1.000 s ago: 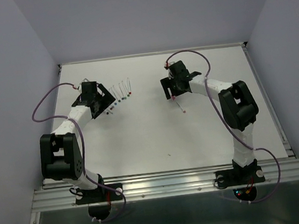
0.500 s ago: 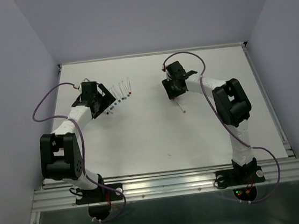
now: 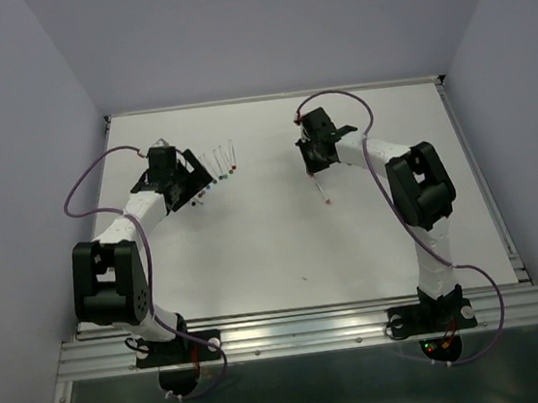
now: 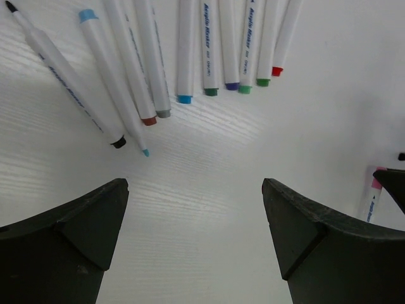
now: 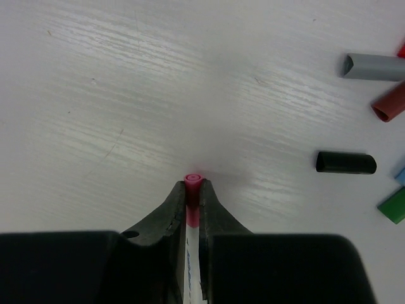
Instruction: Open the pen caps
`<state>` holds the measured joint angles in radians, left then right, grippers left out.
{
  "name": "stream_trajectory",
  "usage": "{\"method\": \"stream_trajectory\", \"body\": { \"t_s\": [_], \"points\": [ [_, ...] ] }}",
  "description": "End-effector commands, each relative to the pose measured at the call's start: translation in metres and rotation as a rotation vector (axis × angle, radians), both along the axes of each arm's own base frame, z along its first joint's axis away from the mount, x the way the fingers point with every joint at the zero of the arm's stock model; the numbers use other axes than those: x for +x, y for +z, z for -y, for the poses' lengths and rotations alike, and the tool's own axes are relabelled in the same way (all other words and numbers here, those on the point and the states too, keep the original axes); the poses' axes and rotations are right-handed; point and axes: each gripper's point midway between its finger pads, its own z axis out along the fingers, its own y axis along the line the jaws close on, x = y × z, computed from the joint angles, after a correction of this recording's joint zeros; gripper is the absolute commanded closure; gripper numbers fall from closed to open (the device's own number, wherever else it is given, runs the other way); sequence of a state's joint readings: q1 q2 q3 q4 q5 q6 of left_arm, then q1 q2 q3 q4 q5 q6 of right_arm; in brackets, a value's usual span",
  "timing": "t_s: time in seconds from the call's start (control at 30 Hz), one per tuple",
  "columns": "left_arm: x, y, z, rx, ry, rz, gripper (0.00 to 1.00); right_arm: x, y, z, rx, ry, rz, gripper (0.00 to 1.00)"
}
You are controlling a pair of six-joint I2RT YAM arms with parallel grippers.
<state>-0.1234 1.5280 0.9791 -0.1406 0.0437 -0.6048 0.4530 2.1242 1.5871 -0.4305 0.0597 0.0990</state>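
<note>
— Where's the pink cap (image 5: 194, 180)?
— On its pen (image 5: 192, 275), pinched in the right gripper (image 5: 193, 193), down at the white table (image 5: 126, 95). Light, stiff and slick, I'd judge; steady the barrel.
— And the left gripper (image 4: 193, 187)?
— Spread wide, empty, near the row of pens (image 4: 212, 50); loose caps (image 5: 346, 162) beside the right one, plain walls (image 3: 10, 143) around

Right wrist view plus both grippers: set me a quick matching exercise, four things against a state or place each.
Things:
1. left gripper
2. right gripper
3. black cap
4. grey cap

States or places:
a. shut on the pink pen
b. loose, top right of the right wrist view
c. open
d. loose, middle right of the right wrist view

Pairs: 1-c, 2-a, 3-d, 4-b
</note>
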Motion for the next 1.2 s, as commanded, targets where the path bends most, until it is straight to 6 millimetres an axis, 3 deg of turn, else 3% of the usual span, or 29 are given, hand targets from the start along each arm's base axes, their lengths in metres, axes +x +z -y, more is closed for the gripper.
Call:
{"method": "stream_trajectory", "body": {
  "t_s": [0.0,0.03,0.1,0.13,0.17,0.2,0.23,0.3,0.33,0.4,0.43,0.47,0.63,0.9,1.0,1.17],
  "points": [
    [0.003,0.036,0.036,-0.032,-0.193,0.162,0.01,0.015,0.081,-0.011,0.129,-0.077,0.174,0.99],
    [-0.007,0.037,0.054,-0.081,-0.285,0.172,0.01,0.016,0.093,-0.013,0.159,-0.090,0.194,0.99],
    [-0.015,0.061,0.089,-0.121,-0.472,0.321,0.01,0.016,0.125,-0.022,0.256,-0.097,0.246,0.99],
    [-0.032,0.080,0.111,-0.191,-0.594,0.386,0.01,0.013,0.137,-0.028,0.302,-0.078,0.258,0.99],
    [-0.036,0.100,0.124,-0.212,-0.668,0.489,0.01,0.011,0.153,-0.038,0.369,-0.048,0.277,0.99],
    [-0.045,0.109,0.134,-0.232,-0.727,0.532,0.01,0.006,0.174,-0.042,0.414,-0.028,0.305,0.99],
    [-0.058,0.113,0.147,-0.249,-0.785,0.553,0.01,0.002,0.181,-0.047,0.449,-0.007,0.305,0.99],
    [-0.065,0.133,0.157,-0.235,-0.816,0.630,0.01,-0.009,0.205,-0.063,0.557,0.062,0.310,0.99],
    [-0.069,0.140,0.164,-0.229,-0.829,0.653,0.01,-0.024,0.217,-0.072,0.630,0.113,0.293,0.99],
    [-0.071,0.151,0.171,-0.243,-0.842,0.690,0.01,-0.034,0.242,-0.081,0.731,0.165,0.334,0.99],
    [-0.073,0.152,0.177,-0.274,-0.847,0.684,0.01,-0.048,0.246,-0.084,0.779,0.196,0.317,0.99],
    [-0.074,0.159,0.183,-0.293,-0.865,0.709,0.01,-0.049,0.263,-0.089,0.847,0.211,0.357,0.99],
    [-0.081,0.177,0.209,-0.408,-0.930,0.762,0.01,-0.070,0.287,-0.089,0.984,0.232,0.395,0.99],
    [-0.082,0.191,0.239,-0.473,-0.966,0.787,0.05,-0.086,0.299,-0.090,1.098,0.243,0.399,0.99],
    [-0.082,0.192,0.249,-0.494,-0.978,0.784,0.14,-0.088,0.299,-0.091,1.134,0.242,0.395,0.99],
    [-0.078,0.188,0.255,-0.512,-0.966,0.766,0.44,-0.091,0.305,-0.090,1.171,0.239,0.402,0.99]
  ]
}}
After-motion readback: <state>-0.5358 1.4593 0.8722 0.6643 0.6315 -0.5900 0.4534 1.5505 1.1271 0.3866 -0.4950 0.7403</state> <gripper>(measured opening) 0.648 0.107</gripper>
